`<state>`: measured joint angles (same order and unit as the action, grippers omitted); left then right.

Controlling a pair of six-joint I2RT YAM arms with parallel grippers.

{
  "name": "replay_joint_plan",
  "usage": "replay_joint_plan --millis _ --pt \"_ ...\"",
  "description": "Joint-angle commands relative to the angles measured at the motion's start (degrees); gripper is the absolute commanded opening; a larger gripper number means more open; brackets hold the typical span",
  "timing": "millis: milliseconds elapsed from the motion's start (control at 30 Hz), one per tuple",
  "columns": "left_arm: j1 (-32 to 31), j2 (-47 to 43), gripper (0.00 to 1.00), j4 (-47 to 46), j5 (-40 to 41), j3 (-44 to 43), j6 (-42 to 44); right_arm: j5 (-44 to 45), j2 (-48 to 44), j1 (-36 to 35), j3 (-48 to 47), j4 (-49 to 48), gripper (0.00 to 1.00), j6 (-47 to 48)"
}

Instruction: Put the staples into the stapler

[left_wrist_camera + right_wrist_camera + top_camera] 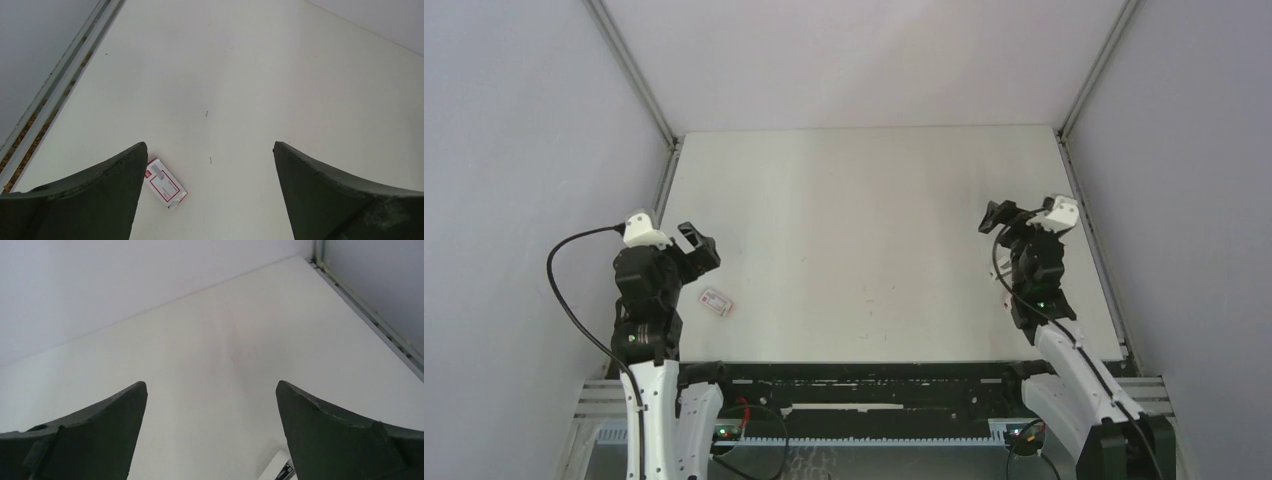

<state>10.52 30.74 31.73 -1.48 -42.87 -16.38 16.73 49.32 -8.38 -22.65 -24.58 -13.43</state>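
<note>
Along the left edge of the surface (864,200) runs a metal left rail (667,170), with the grey wall right behind it. The left gripper (696,248) hangs just inside that edge, about halfway between the near and far edges. Its jaws are spread wide and hold nothing. The left wrist view shows the box of staples and bare surface between its fingers (90,195).

The box of staples (716,300) lies flat near the left edge, toward the near-left corner. It sits just beside the left arm and askew to the edges. In the left wrist view the red and white box of staples (165,186) lies beside the tip of the left finger, one corner tucked out of sight behind it. Two tiny dark slivers (207,113) lie on the surface farther out from the box.

The middle of the surface is bare and open from the near edge to the far edge.

The right gripper (996,215) hangs near the right edge at about the same depth, jaws wide apart and empty. The right wrist view looks toward the far-right corner, where the right rail (370,320) meets the back wall. At the bottom of that view a pale object (280,470) shows just beside the right finger. It is too cut off to tell what it is.
</note>
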Motion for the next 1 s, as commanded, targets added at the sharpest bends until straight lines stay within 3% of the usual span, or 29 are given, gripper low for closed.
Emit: replay_joint_plan --millis 0,233,333,400,567,733,967 --pt "0.46 0.27 1.0 -1.62 3.32 0.31 0.14 -4.75 -5.53 6.3 -2.08 14.9 1.0 -15.51" --pt "0.46 2.97 1.0 -1.66 0.64 -1.38 -4.17 -26.04 -5.84 17.65 -2.1 16.45 1.0 -19.83" --pt "0.38 5.16 1.0 -4.33 -9.74 -2.84 -4.88 -29.34 -5.12 19.4 -2.26 17.58 0.99 -21.16" --pt "-0.86 6.81 1.0 -5.08 -11.44 -4.74 -5.22 -30.87 -4.9 19.05 -2.9 19.45 0.98 -20.93" --pt "-9.22 8.71 1.0 -4.9 -3.45 -7.1 -5.52 -24.3 -3.5 13.0 -6.88 29.94 0.92 -16.56" --pt "-13.24 7.08 1.0 -9.57 5.06 3.99 -13.69 -14.32 -0.23 5.02 -8.07 35.43 0.88 -13.61" --pt "-13.28 3.96 1.0 -12.92 20.48 19.97 -31.12 -13.92 5.26 0.32 -8.02 33.59 0.85 -14.3"
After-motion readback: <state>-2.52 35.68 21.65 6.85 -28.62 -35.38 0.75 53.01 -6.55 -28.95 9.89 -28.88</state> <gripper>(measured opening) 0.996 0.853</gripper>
